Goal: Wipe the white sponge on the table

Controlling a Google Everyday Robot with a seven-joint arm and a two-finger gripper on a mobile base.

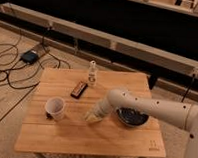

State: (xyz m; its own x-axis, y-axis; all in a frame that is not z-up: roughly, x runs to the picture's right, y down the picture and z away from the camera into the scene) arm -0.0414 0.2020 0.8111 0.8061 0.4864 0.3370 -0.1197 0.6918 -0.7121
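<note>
The white sponge (93, 116) shows as a small cream block pressed onto the table (64, 137), near the middle of its top. My gripper (94, 114) comes in from the right on the white arm (151, 109), points down and to the left, and is shut on the sponge at the tabletop. Most of the sponge is hidden by the gripper's tip.
A white cup (55, 108) stands left of the gripper. A dark brown bar (79, 89) and a small bottle (92, 73) lie behind it. A dark bowl (132, 116) sits just right, under the arm. Cables and a black box (29, 56) lie on the floor at left.
</note>
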